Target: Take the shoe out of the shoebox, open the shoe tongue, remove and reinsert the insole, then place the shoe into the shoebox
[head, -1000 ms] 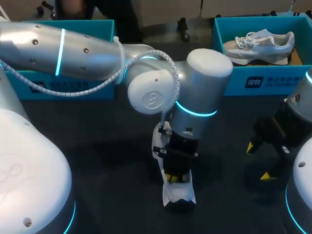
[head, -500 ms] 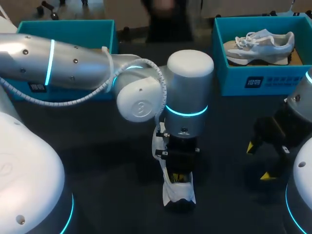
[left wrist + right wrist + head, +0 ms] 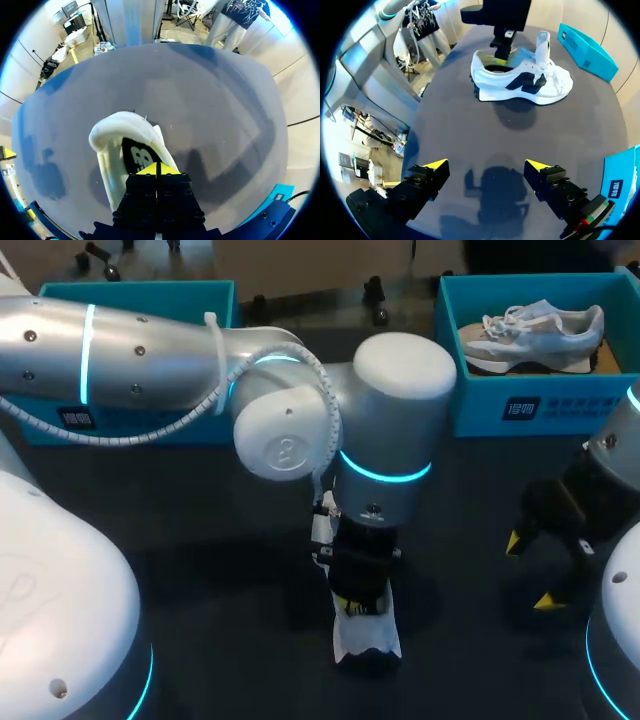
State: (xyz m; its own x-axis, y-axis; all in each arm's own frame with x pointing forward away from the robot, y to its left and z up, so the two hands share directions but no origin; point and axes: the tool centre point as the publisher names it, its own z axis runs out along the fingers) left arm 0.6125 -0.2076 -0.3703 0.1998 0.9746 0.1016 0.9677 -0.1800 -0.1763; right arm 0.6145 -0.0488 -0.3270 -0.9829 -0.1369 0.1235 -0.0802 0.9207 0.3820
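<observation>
The left gripper [image 3: 156, 169] stood with its yellow tips pressed together inside the opening of the white shoe [image 3: 112, 137]. The dark insole [image 3: 136, 156] lay just ahead of and under them, and whether they nipped its edge could not be told. The right gripper [image 3: 485, 166] hung with fingers spread wide, the shoe well ahead of it and untouched. With nothing steadying the shoe, a pull or push from the left tips risked dragging or tipping it, or buckling the insole at the heel.
</observation>
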